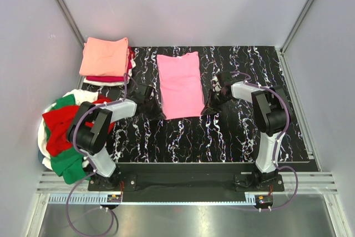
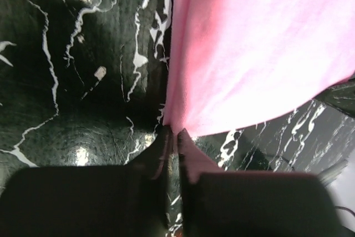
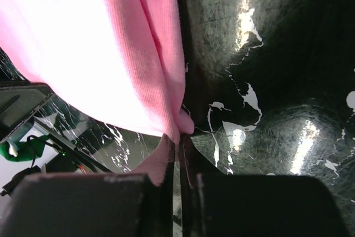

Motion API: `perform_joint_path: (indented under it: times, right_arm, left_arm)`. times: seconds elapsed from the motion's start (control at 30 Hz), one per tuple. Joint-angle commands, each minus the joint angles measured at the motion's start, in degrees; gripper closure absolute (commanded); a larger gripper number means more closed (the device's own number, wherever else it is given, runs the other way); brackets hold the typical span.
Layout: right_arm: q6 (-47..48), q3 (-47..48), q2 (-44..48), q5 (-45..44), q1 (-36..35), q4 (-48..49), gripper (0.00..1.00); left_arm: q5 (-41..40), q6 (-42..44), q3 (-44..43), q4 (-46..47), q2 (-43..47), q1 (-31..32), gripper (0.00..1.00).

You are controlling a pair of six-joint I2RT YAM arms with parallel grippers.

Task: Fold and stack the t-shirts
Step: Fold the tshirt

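A bubblegum pink t-shirt (image 1: 180,83), folded into a long strip, lies in the middle of the black marbled table (image 1: 238,137). My left gripper (image 1: 157,111) is shut on its near left corner (image 2: 183,120). My right gripper (image 1: 208,107) is shut on its near right corner (image 3: 175,120). A stack of folded shirts, salmon-orange on top (image 1: 104,55) with red and white under it, sits at the back left. A loose pile of red (image 1: 58,129), green (image 1: 69,162) and white shirts lies at the left edge.
Grey walls and metal frame posts (image 1: 61,4) enclose the table on three sides. The arm bases (image 1: 183,181) are bolted to a rail at the near edge.
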State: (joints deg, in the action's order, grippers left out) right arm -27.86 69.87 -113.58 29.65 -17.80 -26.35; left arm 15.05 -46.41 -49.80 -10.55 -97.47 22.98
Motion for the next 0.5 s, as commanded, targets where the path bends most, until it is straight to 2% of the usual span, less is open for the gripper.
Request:
perform_joint_path:
  times: [0.0,0.2,0.27,0.47]
  right_arm:
    - [0.8,1.9,0.0,-0.4,-0.4,0.3,1.00]
    - [-1.1,-3.0,8.1,-0.6,-0.4,1.0,1.00]
    - [-1.7,-6.1,11.2,0.1,-0.4,0.7,1.00]
    - [-2.7,-15.4,29.0,0.9,-1.3,-4.0,1.00]
  left_arm:
    - [-3.7,1.8,-1.5,0.2,-1.2,0.3,1.00]
    - [-4.0,1.6,0.9,-1.4,3.9,2.8,1.00]
    - [-4.1,1.1,2.6,-3.2,8.1,4.1,1.00]
    - [-5.1,-3.2,6.6,-11.8,24.1,11.1,1.00]
